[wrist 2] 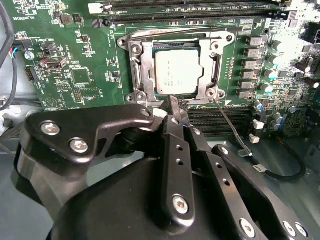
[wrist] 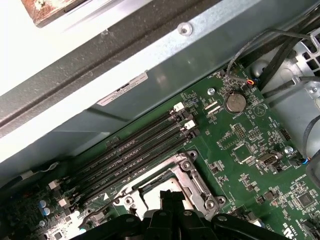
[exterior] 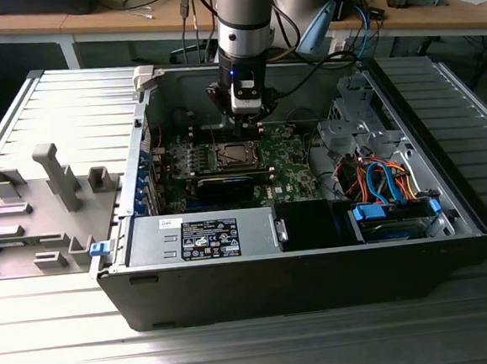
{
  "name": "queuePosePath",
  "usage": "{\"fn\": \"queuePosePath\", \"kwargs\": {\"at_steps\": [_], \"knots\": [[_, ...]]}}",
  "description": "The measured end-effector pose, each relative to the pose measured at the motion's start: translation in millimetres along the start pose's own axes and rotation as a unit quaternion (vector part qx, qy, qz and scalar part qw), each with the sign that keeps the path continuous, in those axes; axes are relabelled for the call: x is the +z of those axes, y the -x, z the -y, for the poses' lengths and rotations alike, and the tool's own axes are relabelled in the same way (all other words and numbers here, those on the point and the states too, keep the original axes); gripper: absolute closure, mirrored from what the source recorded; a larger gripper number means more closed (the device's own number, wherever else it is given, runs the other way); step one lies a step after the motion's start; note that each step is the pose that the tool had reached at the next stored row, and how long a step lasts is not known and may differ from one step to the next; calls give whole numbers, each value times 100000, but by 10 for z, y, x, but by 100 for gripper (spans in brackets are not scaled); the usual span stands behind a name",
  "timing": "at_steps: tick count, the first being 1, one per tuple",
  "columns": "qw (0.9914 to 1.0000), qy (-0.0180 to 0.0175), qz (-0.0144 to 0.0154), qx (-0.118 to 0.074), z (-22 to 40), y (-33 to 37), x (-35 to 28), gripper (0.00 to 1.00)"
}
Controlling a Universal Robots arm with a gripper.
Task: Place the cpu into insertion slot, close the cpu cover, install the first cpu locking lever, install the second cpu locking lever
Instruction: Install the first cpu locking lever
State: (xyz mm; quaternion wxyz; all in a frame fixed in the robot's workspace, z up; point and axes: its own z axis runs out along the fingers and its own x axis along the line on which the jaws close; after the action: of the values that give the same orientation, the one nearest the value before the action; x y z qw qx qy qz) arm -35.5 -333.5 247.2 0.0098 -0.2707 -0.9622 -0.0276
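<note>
In the exterior view, the gripper (exterior: pixel 243 121) is seen low inside the open case (exterior: pixel 318 277), which lies on the ribbed worktop (exterior: pixel 240 351). One slot (exterior: pixel 220 157) is made out on the motherboard (exterior: pixel 297 165), just under the gripper, with the pale cpu (exterior: pixel 236 155) in it. Cover and levers cannot be told apart there.

In the second wrist view, part of the slot (wrist 2: pixel 127 95) is hidden by the gripper (wrist 2: pixel 176 106). Its fingers (wrist 2: pixel 175 145) are set together with nothing seen between them, the tips just beside the slot's rim. One cpu (wrist 2: pixel 179 72) is seated flat, metal top up, edges square to the rim; being nearly square, it shows no marked long axis. One cover (wrist 2: pixel 139 67) lies flat around it. One lever (wrist 2: pixel 231 126), a thin rod, slants from a slot corner across the memory slots (wrist 2: pixel 240 112), its end free; a second lever is hard to make out.

In the first wrist view, the slot (wrist: pixel 192 175) is cut off by the gripper (wrist: pixel 169 196) and the frame edge. Four memory slots (wrist: pixel 135 145) are counted, long axes parallel, just beside the slot, and one coin cell (wrist: pixel 234 102)
</note>
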Motion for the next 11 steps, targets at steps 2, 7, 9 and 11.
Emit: {"fn": "queuePosePath", "kwargs": {"at_steps": [2, 7, 9, 11], "knots": [[100000, 2, 0, -3, 0, 0, 0, 89], [100000, 0, -2, -46, 0, 0, 0, 89], [100000, -7, -8, -178, 0, 0, 0, 89], [99999, -15, -22, -475, 0, 0, 0, 89]]}}
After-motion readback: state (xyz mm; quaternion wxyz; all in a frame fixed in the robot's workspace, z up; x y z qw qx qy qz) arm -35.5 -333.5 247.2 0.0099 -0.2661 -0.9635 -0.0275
